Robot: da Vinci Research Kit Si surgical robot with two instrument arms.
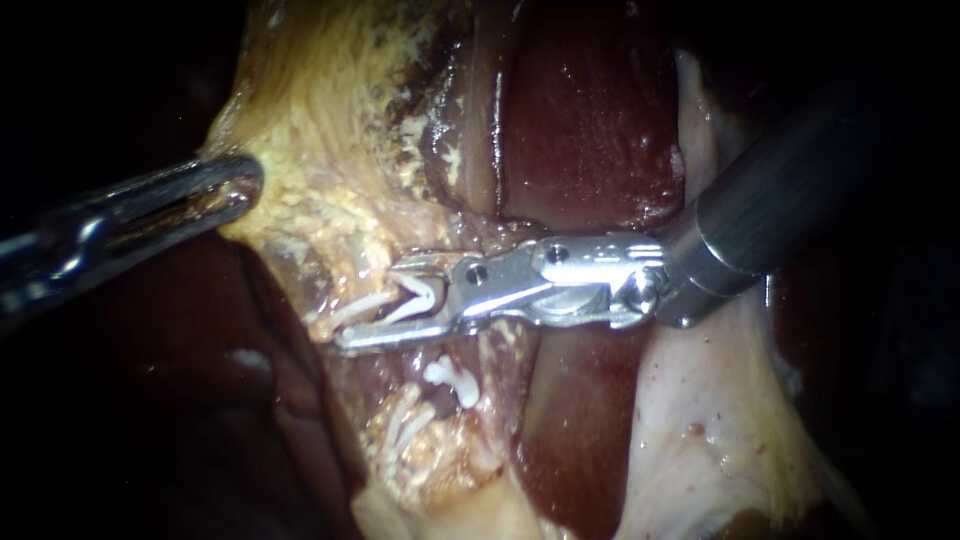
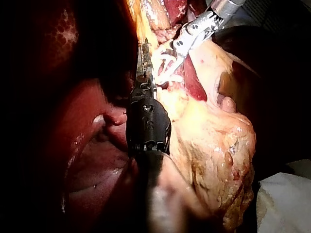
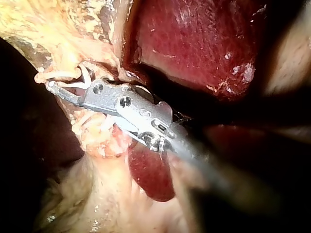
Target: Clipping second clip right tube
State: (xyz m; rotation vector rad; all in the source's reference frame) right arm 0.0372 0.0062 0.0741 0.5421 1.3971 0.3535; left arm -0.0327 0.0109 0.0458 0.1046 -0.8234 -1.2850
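Observation:
My right instrument (image 1: 392, 300) comes in from the upper right and lies across the middle of the endoscope view. Its jaws stand apart with a white clip (image 1: 420, 295) held between them in a V shape. They sit at the edge of the yellowish tissue (image 1: 330, 150), and the jaws and clip hide the tube. In the right wrist view the same clip (image 3: 81, 75) sits between the jaw tips (image 3: 63, 86). My left instrument (image 1: 236, 188) comes in from the left. Its jaws are shut on the edge of the yellowish tissue, which it holds to the left, as the left wrist view (image 2: 145, 58) also shows.
Two white clips (image 1: 452, 378) (image 1: 405, 420) sit on the tissue below the right instrument's jaws. Dark red liver (image 1: 590, 120) lies behind the right instrument and pale tissue (image 1: 700, 420) below its shaft. White gauze (image 2: 284, 204) lies beside the specimen in the left wrist view.

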